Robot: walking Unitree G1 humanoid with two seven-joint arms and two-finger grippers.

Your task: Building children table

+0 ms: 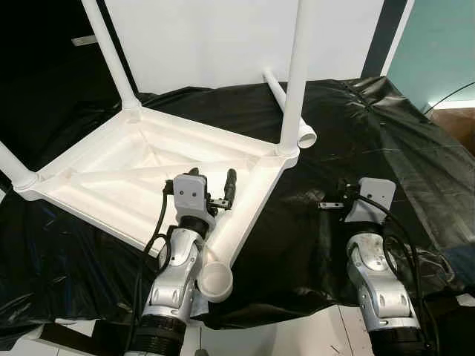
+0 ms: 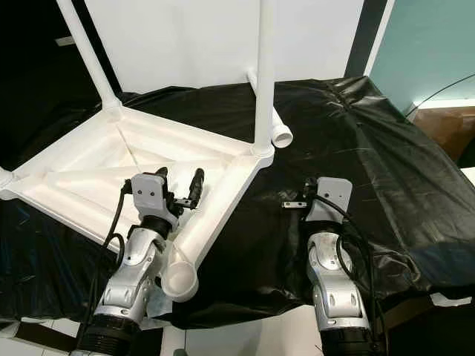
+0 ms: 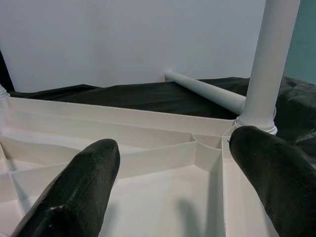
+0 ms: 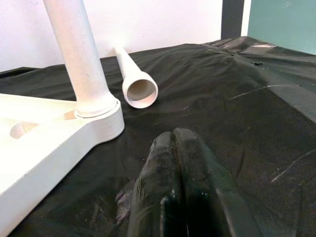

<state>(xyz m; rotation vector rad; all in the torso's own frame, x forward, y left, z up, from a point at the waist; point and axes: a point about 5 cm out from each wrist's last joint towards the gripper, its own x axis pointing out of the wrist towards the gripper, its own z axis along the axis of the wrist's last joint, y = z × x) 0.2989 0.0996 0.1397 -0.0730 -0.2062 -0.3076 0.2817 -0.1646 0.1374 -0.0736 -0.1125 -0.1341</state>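
Black-draped bench [image 1: 386, 126]: my left pincer [image 1: 211, 189], released, hovers over the upturned tabletop [image 1: 111, 170]; right pincer [image 4: 180, 163] clenched empty near the loose leg [image 1: 286, 104], awaiting fitting.

We see a black plastic sheet [image 1: 356, 141] draped over the bench, crinkled and glossy, with creases catching the light and its edge hanging loose over the near side. Behind it stands a white wall panel [image 1: 215, 37], plain and bright. To the right of that panel runs a dark vertical strip [image 1: 386, 33], and beyond it a teal wall [image 1: 438, 44]. At the far right a brown wooden surface [image 1: 464, 122] shows past the sheet's edge, with a thin dark cable [image 1: 449, 96] arcing above it. Below the sheet's near edge we see a pale tiled floor [image 1: 297, 337]. The upper left corner lies in deep shadow.
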